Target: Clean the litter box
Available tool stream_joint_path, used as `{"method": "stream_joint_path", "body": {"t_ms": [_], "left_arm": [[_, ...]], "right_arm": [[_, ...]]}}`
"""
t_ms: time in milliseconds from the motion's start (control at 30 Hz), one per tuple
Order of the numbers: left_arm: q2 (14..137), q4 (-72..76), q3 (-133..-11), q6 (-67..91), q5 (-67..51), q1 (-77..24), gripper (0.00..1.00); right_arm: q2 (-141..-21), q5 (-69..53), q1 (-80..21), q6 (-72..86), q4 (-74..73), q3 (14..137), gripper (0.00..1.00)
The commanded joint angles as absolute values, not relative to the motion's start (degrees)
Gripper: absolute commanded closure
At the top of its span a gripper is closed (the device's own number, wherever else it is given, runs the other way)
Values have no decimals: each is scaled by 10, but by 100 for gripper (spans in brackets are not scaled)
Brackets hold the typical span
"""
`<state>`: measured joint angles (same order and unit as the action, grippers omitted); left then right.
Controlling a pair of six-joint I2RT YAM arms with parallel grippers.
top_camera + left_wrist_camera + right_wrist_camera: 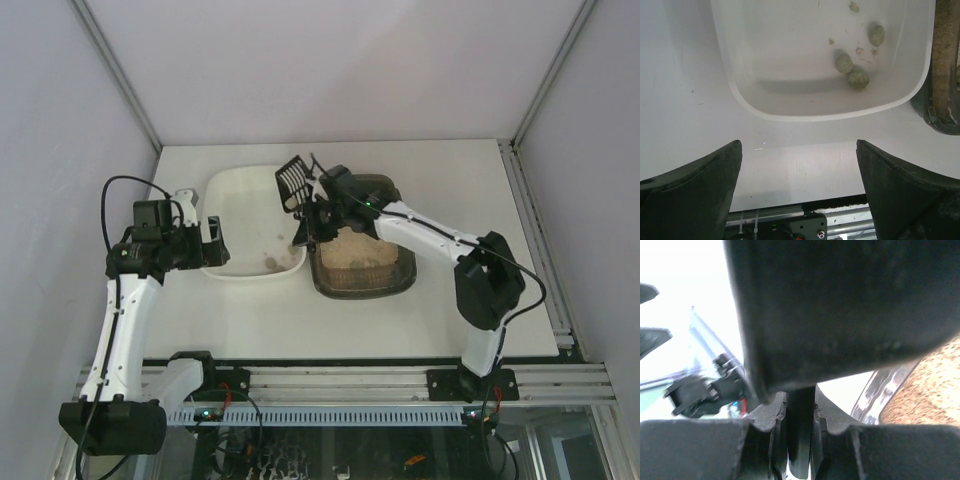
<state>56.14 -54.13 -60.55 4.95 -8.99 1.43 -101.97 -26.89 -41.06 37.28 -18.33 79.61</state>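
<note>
Tabletop [450, 190] in white carries two tubs side by side near its middle. The litter box [362, 292], a dark brown-grey tray with rounded corners and a thick rim, sits near the middle of the table. Its bed of beige litter [360, 255] is grainy and heaped unevenly. A white tray [232, 190] of similar size sits just beside it, toward the left edge.

The right gripper [312, 212] hangs over the line where the two tubs meet. Its jaws are clamped on the thin handle of a black slotted scoop [291, 180], and the scoop head tilts up above the tray's far right corner. The left gripper [213, 243] hovers at the tray's left wall with its jaws spread wide and nothing between them.

Three greenish-grey clumps [850, 70] and a few crumbs lie in the tray's near right corner. Whether the scoop carries anything cannot be told.

The step appears to be emptying the scoop into the white tray. It would go best with the head brought fully inside the tray's walls before tipping, clear of the seam between the tubs. A slow turn of the wrist would let a clump slide off rather than bounce out. The firm grip on the handle looks worth keeping, since a slip would scatter grains across the table.
</note>
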Motion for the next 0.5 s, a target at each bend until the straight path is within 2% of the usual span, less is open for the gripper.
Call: {"method": "stream_joint_path", "body": {"t_ms": [0, 67, 233, 467], "left_arm": [[560, -544, -641, 48, -116, 24, 0], [560, -544, -645, 50, -115, 25, 0], [556, -541, -645, 53, -96, 30, 0], [548, -534, -634, 53, -90, 32, 0]], "right_arm": [[-1097, -25, -475, 230, -452, 959, 100], [-1128, 75, -508, 194, -494, 1023, 100], [-1177, 260, -565, 139, -523, 1085, 100], [-1196, 368, -594, 75, -504, 1099, 100]]}}
